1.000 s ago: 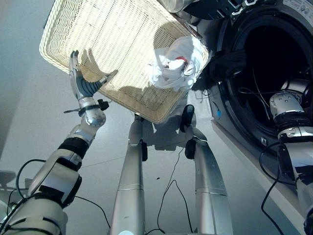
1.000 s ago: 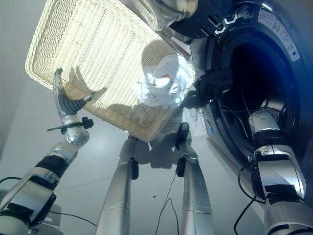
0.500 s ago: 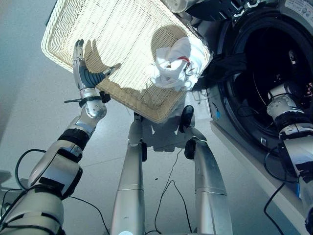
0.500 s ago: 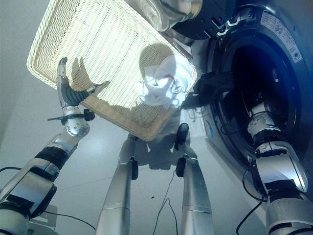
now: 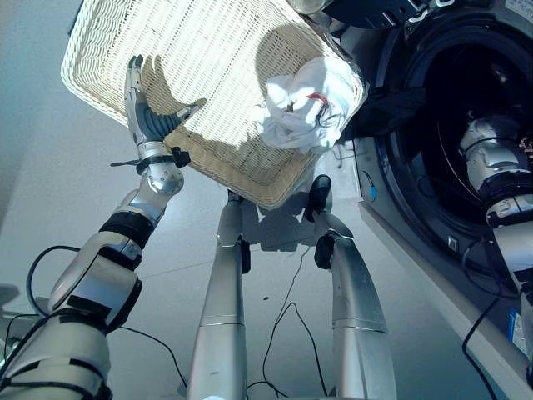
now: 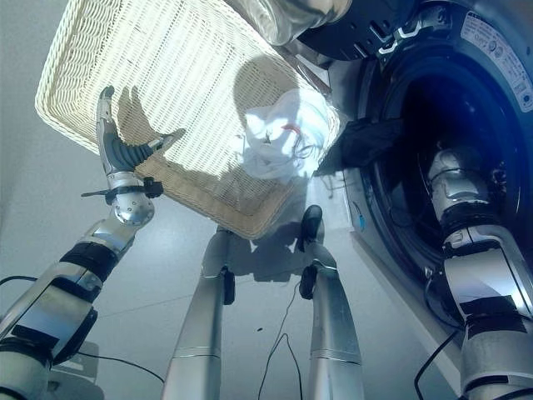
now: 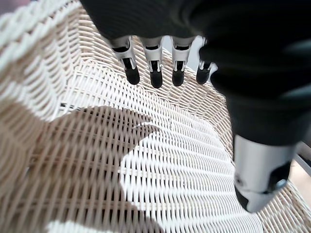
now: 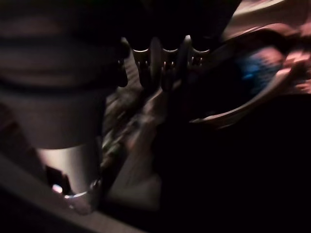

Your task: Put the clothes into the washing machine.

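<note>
A white garment (image 5: 304,104) with a red mark lies bunched in the corner of the pale wicker basket (image 5: 100,92) nearest the washing machine (image 5: 441,50). A dark cloth (image 5: 391,108) hangs over the rim of the drum opening. My left hand (image 5: 146,125) is open, fingers straight, held over the basket's near edge and far from the garment; in the left wrist view its fingers (image 7: 155,73) hover above bare wicker (image 7: 165,160). My right arm (image 5: 491,158) reaches into the dark drum. There my right hand (image 8: 155,63) has straight fingers over dim clothes.
The washer's open glass door (image 6: 283,17) juts over the basket's far corner. The machine's white front edge (image 5: 416,267) runs along the right. Grey floor (image 5: 50,208) spreads to the left of the basket.
My left hand has stayed over the basket's near edge. My right arm has gone further into the drum. The white garment has stayed in its corner.
</note>
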Tool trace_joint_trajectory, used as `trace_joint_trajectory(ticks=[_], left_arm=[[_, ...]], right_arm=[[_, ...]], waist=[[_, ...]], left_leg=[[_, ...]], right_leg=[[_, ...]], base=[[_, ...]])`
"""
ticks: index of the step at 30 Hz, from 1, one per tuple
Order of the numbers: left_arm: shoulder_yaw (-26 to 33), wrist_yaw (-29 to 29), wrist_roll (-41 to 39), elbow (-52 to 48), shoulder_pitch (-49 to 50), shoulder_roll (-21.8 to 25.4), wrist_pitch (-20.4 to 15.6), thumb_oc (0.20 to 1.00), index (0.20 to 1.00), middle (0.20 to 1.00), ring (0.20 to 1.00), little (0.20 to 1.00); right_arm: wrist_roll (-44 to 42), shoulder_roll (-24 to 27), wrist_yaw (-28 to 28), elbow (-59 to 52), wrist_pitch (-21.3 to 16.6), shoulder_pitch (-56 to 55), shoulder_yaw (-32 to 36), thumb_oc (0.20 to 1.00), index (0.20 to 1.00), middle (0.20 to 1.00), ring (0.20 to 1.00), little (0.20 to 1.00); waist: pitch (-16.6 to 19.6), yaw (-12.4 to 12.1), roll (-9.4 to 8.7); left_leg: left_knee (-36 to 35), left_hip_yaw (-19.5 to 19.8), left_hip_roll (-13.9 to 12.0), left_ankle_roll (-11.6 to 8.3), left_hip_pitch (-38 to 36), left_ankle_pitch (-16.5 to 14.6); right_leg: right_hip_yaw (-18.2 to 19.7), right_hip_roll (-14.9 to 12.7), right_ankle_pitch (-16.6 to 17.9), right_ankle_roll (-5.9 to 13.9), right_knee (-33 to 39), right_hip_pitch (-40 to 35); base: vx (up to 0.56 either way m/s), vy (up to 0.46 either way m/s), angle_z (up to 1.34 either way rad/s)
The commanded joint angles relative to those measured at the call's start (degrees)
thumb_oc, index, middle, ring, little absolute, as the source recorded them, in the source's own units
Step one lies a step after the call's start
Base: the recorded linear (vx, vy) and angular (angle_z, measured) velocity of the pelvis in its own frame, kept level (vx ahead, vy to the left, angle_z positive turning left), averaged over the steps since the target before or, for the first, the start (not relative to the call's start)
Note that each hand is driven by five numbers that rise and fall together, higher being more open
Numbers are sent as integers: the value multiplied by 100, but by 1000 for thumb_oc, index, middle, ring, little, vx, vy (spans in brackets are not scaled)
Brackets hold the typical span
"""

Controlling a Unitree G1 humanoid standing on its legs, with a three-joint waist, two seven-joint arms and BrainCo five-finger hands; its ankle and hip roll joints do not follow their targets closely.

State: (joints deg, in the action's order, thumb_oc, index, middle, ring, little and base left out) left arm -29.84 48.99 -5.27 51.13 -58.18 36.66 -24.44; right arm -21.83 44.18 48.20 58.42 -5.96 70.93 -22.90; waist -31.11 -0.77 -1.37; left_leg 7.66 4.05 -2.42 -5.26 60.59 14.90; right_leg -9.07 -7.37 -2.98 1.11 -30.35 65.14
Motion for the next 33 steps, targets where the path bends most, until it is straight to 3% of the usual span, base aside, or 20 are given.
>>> trace_joint_trajectory(ticks=[1, 4, 6, 18, 33], left_arm=[[254, 247, 128, 41, -208, -231, -99, 1000, 1000, 1000, 1000, 1000], [276, 311, 191, 79, -249, -294, -131, 1000, 1000, 1000, 1000, 1000], [265, 346, 197, 95, -272, -321, -136, 1000, 1000, 1000, 1000, 1000], [259, 485, 293, 345, -395, -549, -268, 1000, 1000, 1000, 1000, 1000], [242, 517, 326, 535, -530, -708, -339, 1000, 1000, 1000, 1000, 1000]], right_arm=[[927, 306, 69, -235, 297, -50, -417, 1000, 1000, 1000, 1000, 1000], [1563, 110, -153, -544, 634, -215, -717, 1000, 1000, 1000, 1000, 1000], [1691, 35, -153, -564, 658, -271, -831, 1000, 1000, 1000, 1000, 1000], [2206, -421, -597, 136, 260, -682, -1054, 1000, 1000, 1000, 1000, 1000], [2883, -632, -1013, 691, 637, -734, -1379, 1000, 1000, 1000, 1000, 1000]], waist=[[131, -11, 57], [131, 9, 88], [131, 9, 102], [131, 55, 158], [131, 59, 241]], left_leg=[[850, -246, 269, -13, -19, -1080], [818, -287, 282, -17, -11, -1066], [814, -299, 281, -14, 2, -1059], [791, -397, 251, -30, 23, -1014], [743, -433, 242, -48, 32, -925]], right_leg=[[-56, 238, 885, 719, 1128, -340], [-54, 238, 854, 713, 1121, -299], [-54, 236, 840, 705, 1113, -281], [-17, 262, 823, 697, 1089, -223], [29, 268, 858, 694, 1102, -180]], base=[[0, 0, 0], [-6, 4, 1], [-5, 5, 2], [0, 0, 0], [0, 0, 0]])
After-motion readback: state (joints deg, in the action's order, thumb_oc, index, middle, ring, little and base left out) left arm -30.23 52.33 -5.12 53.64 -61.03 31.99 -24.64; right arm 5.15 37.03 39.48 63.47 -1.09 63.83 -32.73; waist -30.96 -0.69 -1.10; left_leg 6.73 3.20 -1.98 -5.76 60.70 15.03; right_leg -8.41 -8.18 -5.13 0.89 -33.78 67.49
